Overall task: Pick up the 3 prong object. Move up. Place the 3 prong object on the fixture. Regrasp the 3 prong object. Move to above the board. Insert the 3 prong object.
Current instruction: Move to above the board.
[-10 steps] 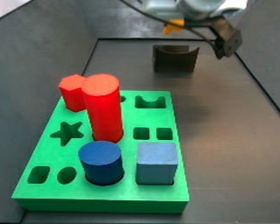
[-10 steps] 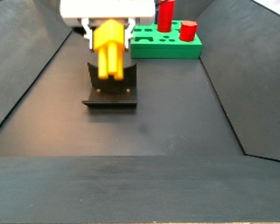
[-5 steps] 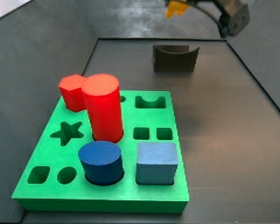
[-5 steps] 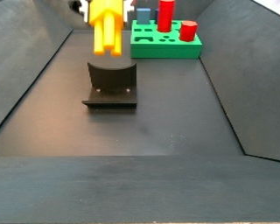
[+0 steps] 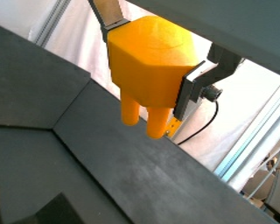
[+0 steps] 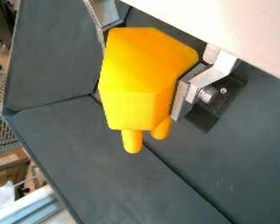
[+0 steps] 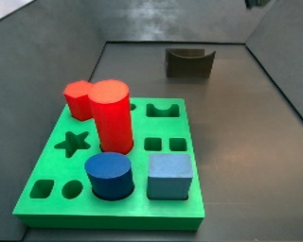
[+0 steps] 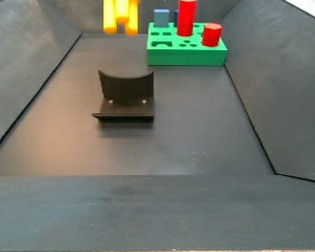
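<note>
The orange-yellow 3 prong object point(image 5: 152, 61) fills both wrist views, its short legs point(image 6: 136, 140) pointing down at the dark floor. My gripper point(image 5: 154, 63) is shut on it, one silver finger point(image 5: 199, 80) pressed to each side. In a side view only the object's legs point(image 8: 118, 17) show at the top edge, high above the fixture point(image 8: 125, 95); the gripper itself is out of frame there. The fixture point(image 7: 189, 62) stands bare at the back. The green board point(image 7: 116, 218) lies near the front in the other side view.
On the board stand a red cylinder, a red hexagonal prism, a blue cylinder point(image 7: 110, 176) and a blue cube point(image 7: 170, 177). Open cut-outs include a star point(image 7: 73, 144). Sloped dark walls point(image 8: 29, 89) enclose the floor on both sides.
The gripper has risen straight up with the 3 prong object, from just above the fixture to the top edge of the side views. Nothing on the board moved.
</note>
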Motion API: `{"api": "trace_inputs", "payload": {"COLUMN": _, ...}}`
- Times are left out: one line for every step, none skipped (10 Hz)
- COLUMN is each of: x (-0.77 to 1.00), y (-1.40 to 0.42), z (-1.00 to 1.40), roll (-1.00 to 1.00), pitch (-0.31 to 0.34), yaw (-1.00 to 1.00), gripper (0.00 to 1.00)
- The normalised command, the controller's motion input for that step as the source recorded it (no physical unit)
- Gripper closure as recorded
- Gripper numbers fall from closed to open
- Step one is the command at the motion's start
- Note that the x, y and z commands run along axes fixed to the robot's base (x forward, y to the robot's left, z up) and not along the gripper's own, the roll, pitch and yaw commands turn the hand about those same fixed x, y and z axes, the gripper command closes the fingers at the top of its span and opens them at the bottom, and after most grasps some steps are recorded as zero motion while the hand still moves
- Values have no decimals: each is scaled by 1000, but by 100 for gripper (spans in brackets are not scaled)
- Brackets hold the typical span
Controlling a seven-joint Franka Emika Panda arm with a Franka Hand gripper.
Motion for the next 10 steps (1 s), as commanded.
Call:
{"api": "trace_inputs", "payload": {"x": -66, "y": 3, "z": 976, "roll": -42, "pitch": 42, "yaw": 62, "gripper": 100}}
{"api": "trace_inputs", "payload": {"x": -57, "y": 1, "z": 874, "roll": -45, "pitch": 40, "yaw": 60, "gripper": 100}}
{"api": "trace_inputs", "payload": {"x": -36, "y": 2, "z": 671, "roll": -48, "pitch": 37, "yaw": 52, "gripper": 100}}
{"api": "trace_inputs", "payload": {"x": -17, "y": -1, "z": 466, "roll": -56, "pitch": 37, "yaw": 47, "gripper": 100}}
{"api": "trace_inputs", "payload": {"x": -8, "y": -2, "z": 316, "roll": -61, "pitch": 41, "yaw": 43, "gripper": 100}}
{"api": "trace_inputs", "payload": {"x": -6, "y": -1, "z": 214, "roll": -62, "pitch": 43, "yaw": 39, "gripper": 100}}
{"api": "trace_inputs", "payload": {"x": -462, "y": -1000, "z": 122, "roll": -1000, "pitch": 22, "yaw": -41, "gripper": 100}}
{"api": "trace_inputs", "payload": {"x": -462, "y": -1000, "z": 134, "roll": -1000, "pitch": 15, "yaw": -38, "gripper": 100}}
{"api": "trace_inputs", "payload": {"x": -487, "y": -1000, "z": 144, "roll": -1000, "pitch": 8, "yaw": -33, "gripper": 100}}
{"api": "trace_inputs", "payload": {"x": -503, "y": -1000, "z": 135, "roll": -1000, "pitch": 2, "yaw": -32, "gripper": 100}}
